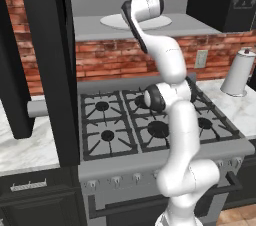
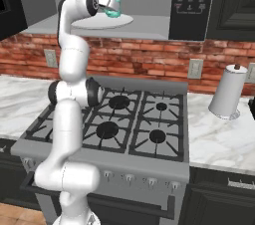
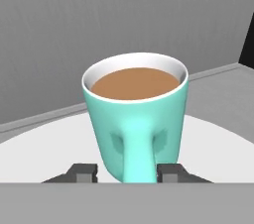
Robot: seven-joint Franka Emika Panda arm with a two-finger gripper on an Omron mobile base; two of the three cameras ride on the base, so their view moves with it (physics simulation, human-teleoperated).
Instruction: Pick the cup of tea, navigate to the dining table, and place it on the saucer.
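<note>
Upright, cup of tea [image 3: 135, 114] on white plate [image 3: 213, 143], handle facing the camera, claw [image 3: 126, 172] fingers apart, flanking the handle.

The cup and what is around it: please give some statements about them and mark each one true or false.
1. The cup stands on a white plate. True.
2. The cup is empty. False: brown tea fills it nearly to the rim.
3. The cup's handle points toward the hand camera, between the two fingers of the gripper. True.
4. The plate lies on the stove. False: it lies on the grey shelf above the stove.
5. A pan sits on one burner. False: all burners are bare.
6. A white canister stands on the counter beside the stove. True.
</note>
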